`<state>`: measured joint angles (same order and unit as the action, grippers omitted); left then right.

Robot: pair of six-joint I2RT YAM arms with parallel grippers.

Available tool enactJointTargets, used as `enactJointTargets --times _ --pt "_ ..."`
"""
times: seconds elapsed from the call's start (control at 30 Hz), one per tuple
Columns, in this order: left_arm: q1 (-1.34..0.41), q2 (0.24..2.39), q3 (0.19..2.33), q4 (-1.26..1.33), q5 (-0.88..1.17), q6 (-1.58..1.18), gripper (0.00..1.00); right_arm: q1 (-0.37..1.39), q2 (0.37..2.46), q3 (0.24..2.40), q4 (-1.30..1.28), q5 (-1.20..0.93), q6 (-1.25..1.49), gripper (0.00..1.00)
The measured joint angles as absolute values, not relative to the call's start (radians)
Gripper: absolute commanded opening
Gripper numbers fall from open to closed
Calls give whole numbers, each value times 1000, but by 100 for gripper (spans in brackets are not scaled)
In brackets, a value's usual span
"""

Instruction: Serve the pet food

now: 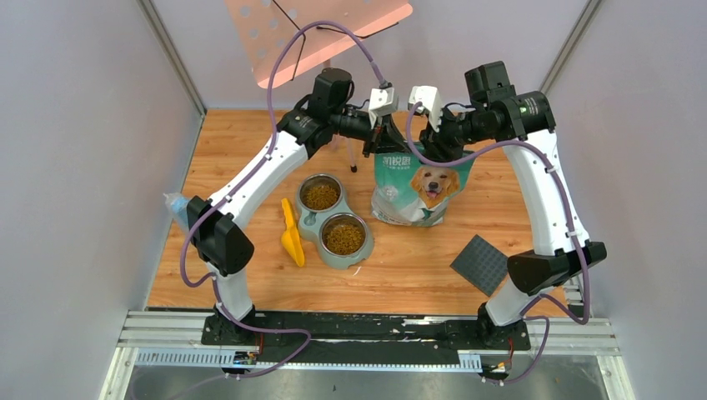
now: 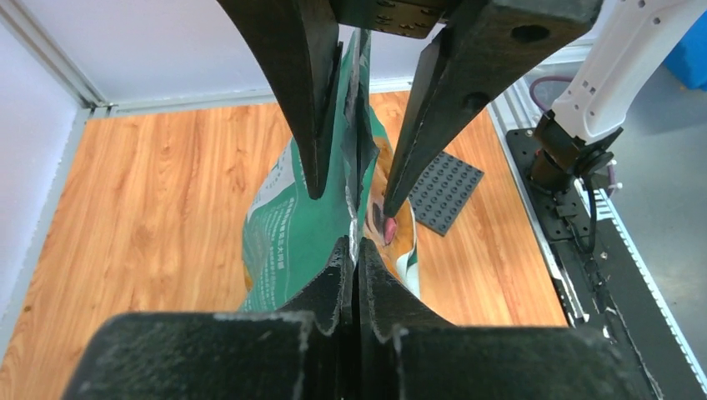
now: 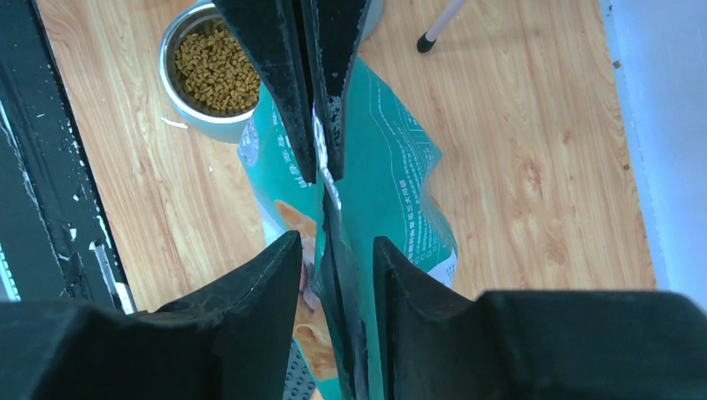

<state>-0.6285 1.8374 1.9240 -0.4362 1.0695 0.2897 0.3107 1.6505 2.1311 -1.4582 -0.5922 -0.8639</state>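
L gripper [image 2: 357, 250] is clamped tight on the top seam of the teal bag [image 1: 417, 190], which stands upright mid-table. R gripper [image 3: 335, 246] is right next to it on the same seam, jaws parted, seam btwn them, no pinch. Bag front: golden dog pic w/ white Chinese chars above, too small to read; side print blurred. Pet food [image 1: 321, 196] fills both cups of the twin bowl [image 1: 314, 222], at bag's 9 o'clock. Yellow scoop [image 1: 292, 237] lies just beside bowl, at its 9 o'clock.

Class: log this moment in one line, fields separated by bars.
left gripper: shut on bag top | right gripper: open around bag top | kibble: in both bowls
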Motion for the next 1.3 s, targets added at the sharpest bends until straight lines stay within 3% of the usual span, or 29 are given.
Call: enactJointTargets --times 0.07,0.3,0.43,0.53,0.6,0.67,0.8,1.03,1.13,1.3 --pt "-627 1839 1927 -441 1061 297 0 311 1647 2132 -1454 -590 -865 39" --pt "-629 1839 1941 -481 1048 325 0 298 1623 2120 -1446 -580 -872 3" --pt "-629 1839 1946 -493 1041 343 0 285 1621 2119 -1439 -588 -875 0" --pt "-630 1839 1951 -498 1037 347 33 278 1622 2120 -1439 -598 -879 0" --pt "-634 1839 1950 -490 1037 339 43 276 1622 2120 -1439 -603 -884 0" --pt "-636 1839 1942 -474 1035 339 45 272 1621 2120 -1438 -607 -887 0" --pt "-653 1839 1940 -468 1010 344 36 268 1621 2122 -1440 -606 -890 0" --pt "-663 1893 2016 -479 1003 344 0 260 1621 2122 -1440 -591 -895 2" --pt "-663 1897 2020 -478 1002 339 0 260 1620 2122 -1438 -584 -896 15" --pt "-665 1897 2021 -483 1003 339 0 261 1599 2099 -1424 -561 -899 22"
